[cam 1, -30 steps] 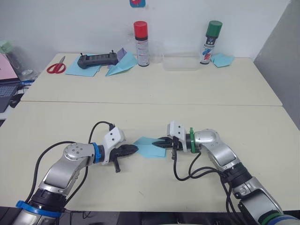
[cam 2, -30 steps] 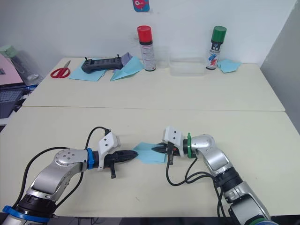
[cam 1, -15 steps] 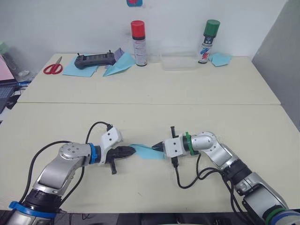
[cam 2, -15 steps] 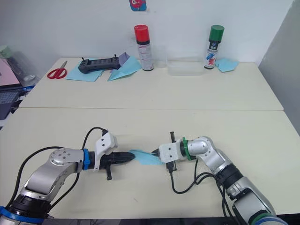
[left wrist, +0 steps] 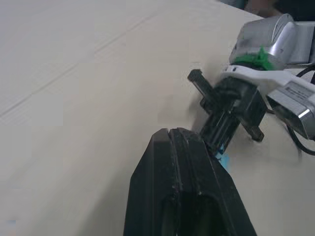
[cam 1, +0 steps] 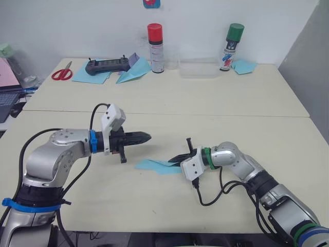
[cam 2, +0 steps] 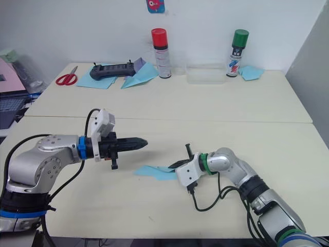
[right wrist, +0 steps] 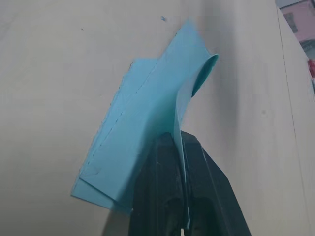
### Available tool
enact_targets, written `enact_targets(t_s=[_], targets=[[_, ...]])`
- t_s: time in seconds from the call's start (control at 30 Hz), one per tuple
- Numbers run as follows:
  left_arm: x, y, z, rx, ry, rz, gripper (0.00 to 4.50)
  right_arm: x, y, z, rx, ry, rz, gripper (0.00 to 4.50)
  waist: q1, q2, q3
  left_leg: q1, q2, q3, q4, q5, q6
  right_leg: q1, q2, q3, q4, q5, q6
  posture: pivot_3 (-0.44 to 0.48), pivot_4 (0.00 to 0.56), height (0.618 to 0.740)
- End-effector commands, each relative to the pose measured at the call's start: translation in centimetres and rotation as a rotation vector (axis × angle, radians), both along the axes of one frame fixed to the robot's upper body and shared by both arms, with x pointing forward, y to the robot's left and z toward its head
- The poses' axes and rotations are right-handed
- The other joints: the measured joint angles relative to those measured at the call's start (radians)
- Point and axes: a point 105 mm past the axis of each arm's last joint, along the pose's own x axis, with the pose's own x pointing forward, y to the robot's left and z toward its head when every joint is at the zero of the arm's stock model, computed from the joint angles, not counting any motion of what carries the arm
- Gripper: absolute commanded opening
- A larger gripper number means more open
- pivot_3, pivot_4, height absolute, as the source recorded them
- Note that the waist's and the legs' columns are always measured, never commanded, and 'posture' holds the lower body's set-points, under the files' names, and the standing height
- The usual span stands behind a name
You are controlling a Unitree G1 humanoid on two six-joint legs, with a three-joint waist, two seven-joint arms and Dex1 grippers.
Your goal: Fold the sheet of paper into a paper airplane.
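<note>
One end effector (cam 1: 175, 159) pinching paper airplane (cam 1: 154, 165)

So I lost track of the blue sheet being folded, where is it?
The sheet of paper lies on the near table, centre, pinched at its right end by the right end effector.

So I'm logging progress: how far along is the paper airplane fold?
Done: the sheet of paper already shows layered folds. In hand: the right gripper pinches one end of it on the table, while the left gripper, shut, is raised clear. Left: it isn't yet a narrow pointed airplane.
</note>
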Motion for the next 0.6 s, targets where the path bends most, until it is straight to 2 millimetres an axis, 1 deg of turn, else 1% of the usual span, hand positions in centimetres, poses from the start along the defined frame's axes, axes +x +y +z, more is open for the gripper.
enact_targets(t_s=[0.03,0.07,0.13,0.2,0.23,0.27,0.33,0.43,0.6], targets=[[-0.3,-1.3,-1.3,0.054,-0.007,-0.030,0.00,-0.5,-0.9,-2.1,-0.094,0.025,-0.001,0.05,0.000,0.000,0.000,0.000,0.000,0.000,0.000,0.000,0.000,0.000,0.000,0.000,0.000,0.000,0.000,0.000,0.150,0.740],[-0.3,-1.3,-1.5,0.060,-0.007,-0.031,0.00,-0.5,-0.9,-2.1,-0.093,0.025,-0.001,0.05,0.000,0.000,0.000,0.000,0.000,-0.001,0.000,0.000,0.000,0.000,0.000,-0.001,0.000,0.000,0.000,0.000,0.150,0.740],[-0.7,-1.7,-2.9,0.113,-0.006,-0.052,0.00,-0.5,-0.9,-2.1,-0.093,0.022,-0.001,0.05,0.000,0.000,0.000,0.000,0.001,-0.001,-0.001,0.000,0.000,-0.001,0.000,-0.001,0.001,0.000,0.000,0.000,0.150,0.740],[-0.7,-1.7,-4.7,0.179,-0.021,-0.042,0.00,-0.5,-0.9,-2.0,-0.091,0.022,-0.003,0.05,0.001,0.000,0.000,0.000,0.000,-0.001,0.000,0.000,0.000,0.000,0.000,-0.001,0.001,0.000,0.000,0.000,0.150,0.740],[-0.7,-1.8,-5.4,0.207,-0.045,-0.044,0.00,-0.5,-0.9,-2.0,-0.090,0.021,-0.003,0.05,0.001,0.000,0.000,0.000,0.000,-0.001,0.000,0.000,0.000,0.000,0.000,-0.001,0.001,0.000,0.000,0.000,0.150,0.740],[-0.2,-1.6,-6.0,0.237,-0.071,-0.020,0.00,-0.6,-1.0,-2.0,-0.088,0.026,-0.006,0.05,0.002,0.000,0.000,0.000,0.000,-0.001,0.000,0.000,0.000,0.000,0.000,0.000,0.000,0.000,0.000,0.000,0.150,0.740],[-0.7,-1.6,-7.2,0.274,-0.063,-0.051,0.00,-0.8,-1.0,-2.0,-0.089,0.031,-0.001,0.05,0.008,0.000,0.000,0.000,0.000,-0.001,0.000,0.000,0.000,0.000,0.000,0.000,0.000,0.000,-0.001,0.000,0.150,0.740],[-1.3,-1.0,-8.4,0.322,-0.042,-0.077,0.00,-0.9,-1.0,-1.9,-0.089,0.030,0.006,0.05,0.012,0.000,0.000,0.000,0.000,-0.001,0.000,0.000,0.000,0.000,0.000,-0.001,0.000,0.000,-0.001,0.000,0.150,0.740],[-1.1,-0.1,-9.0,0.359,-0.040,-0.060,0.00,-0.9,-0.9,-1.7,-0.087,0.027,0.015,0.05,0.013,0.000,0.000,0.000,0.000,-0.001,0.000,0.000,0.000,0.000,0.000,-0.001,0.000,0.000,-0.001,0.000,0.150,0.740]])
